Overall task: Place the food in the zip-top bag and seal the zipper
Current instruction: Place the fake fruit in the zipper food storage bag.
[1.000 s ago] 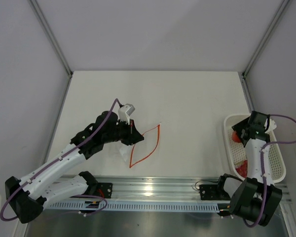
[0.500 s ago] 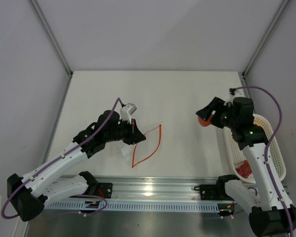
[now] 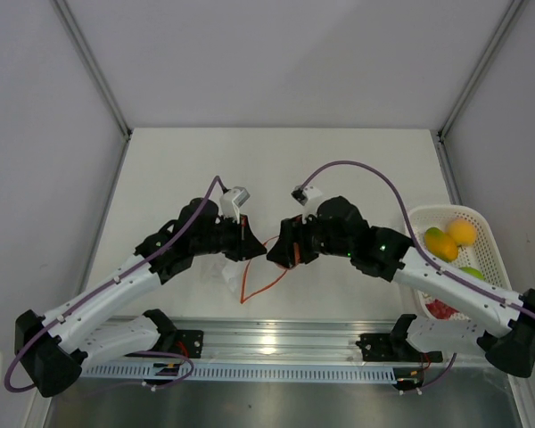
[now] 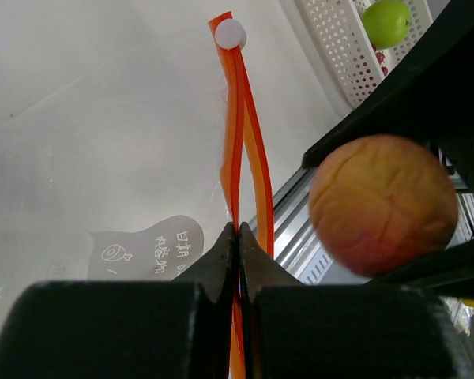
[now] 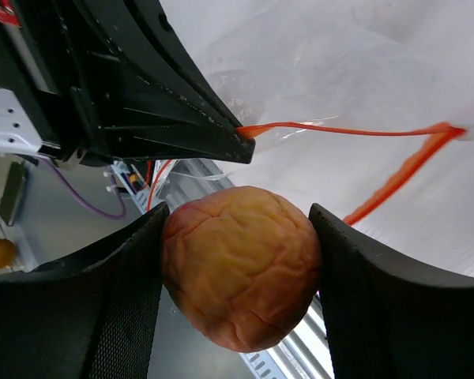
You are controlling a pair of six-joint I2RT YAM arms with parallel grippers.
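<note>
The clear zip-top bag [image 3: 234, 275] lies on the table near the front edge, with its orange-red zipper [image 3: 260, 285] bowed open. My left gripper [image 3: 249, 244] is shut on one lip of the zipper [image 4: 241, 126] and holds it up; the white tab [image 4: 230, 33] shows at the strip's far end. My right gripper [image 3: 279, 253] is shut on a yellow-orange, red-blushed fruit [image 5: 241, 268] and holds it just right of the left fingers [image 5: 182, 134], at the bag's mouth [image 5: 340, 130]. The same fruit [image 4: 383, 204] shows in the left wrist view.
A white mesh basket [image 3: 425, 212] at the right edge holds two yellow-orange fruits [image 3: 440, 242], a lime green one [image 3: 471, 272] and red ones [image 3: 441, 309]. A metal rail [image 3: 276, 343] runs along the table's front edge.
My right arm has swung left from the basket across the table, carrying the fruit to the bag's mouth. My left gripper kept hold of the zipper lip and barely moved.
</note>
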